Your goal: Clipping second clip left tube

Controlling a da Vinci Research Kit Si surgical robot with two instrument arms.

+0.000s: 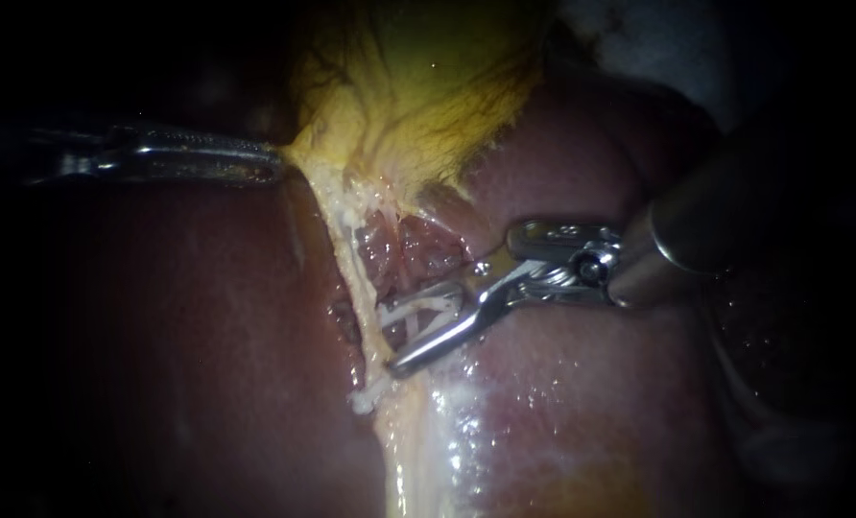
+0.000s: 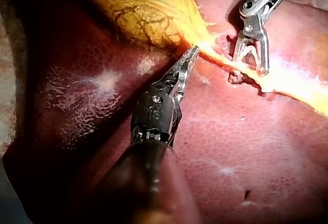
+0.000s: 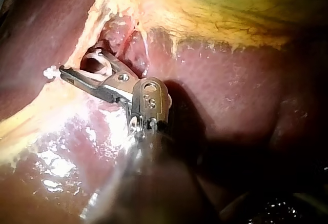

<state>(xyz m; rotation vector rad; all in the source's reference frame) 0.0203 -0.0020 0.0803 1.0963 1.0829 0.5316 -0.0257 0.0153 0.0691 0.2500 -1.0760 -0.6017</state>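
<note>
Found slender steel right instrument (image 1: pixel 399 334) spread wide astride a pale whitish tube (image 1: pixel 416 310) just below the narrow end of the yellow-green gallbladder (image 1: pixel 438 77), not yet squeezed shut: judged midway, closing and backing off yet to do. Found slender steel left instrument (image 1: pixel 273 165) pinching pale yellow tissue (image 1: pixel 303 163) at that narrow end. Counted two instruments, one tube picked out, one small white lump (image 1: pixel 361 398) farther below the gallbladder, perhaps a clip already on.

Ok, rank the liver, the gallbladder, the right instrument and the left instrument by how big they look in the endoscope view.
1. liver, by far the largest.
2. gallbladder and right instrument: too close to rank, since its shaft fades into shadow.
3. left instrument, smallest, mostly in the dark.
</note>
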